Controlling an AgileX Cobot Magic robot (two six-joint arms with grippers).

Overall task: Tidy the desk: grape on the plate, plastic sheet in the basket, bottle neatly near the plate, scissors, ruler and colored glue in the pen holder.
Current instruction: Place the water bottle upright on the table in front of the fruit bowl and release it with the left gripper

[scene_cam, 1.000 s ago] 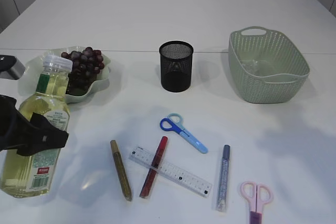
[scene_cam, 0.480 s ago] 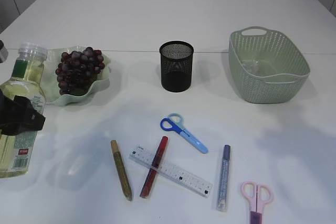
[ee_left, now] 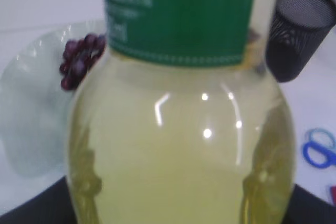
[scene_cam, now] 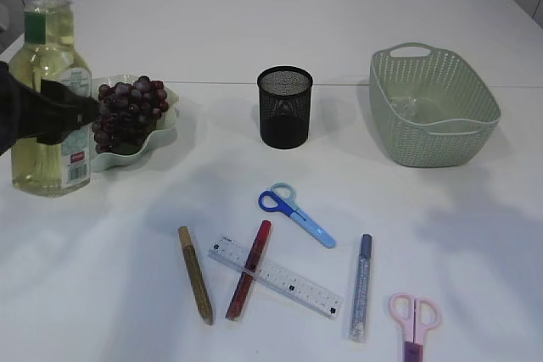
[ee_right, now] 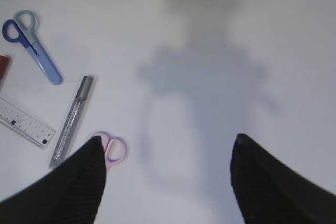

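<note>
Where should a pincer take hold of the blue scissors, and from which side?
From straight above, across the closed blades: the blue scissors lie flat on the table, so only a top-down grip fits. The blades run diagonally toward the lower right, clear of the ruler and the silver glue stick. Set the jaws across that line.

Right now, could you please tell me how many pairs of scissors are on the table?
2: blue scissors mid-table below the pen holder; pink scissors at the front right edge, partly cut off.
</note>
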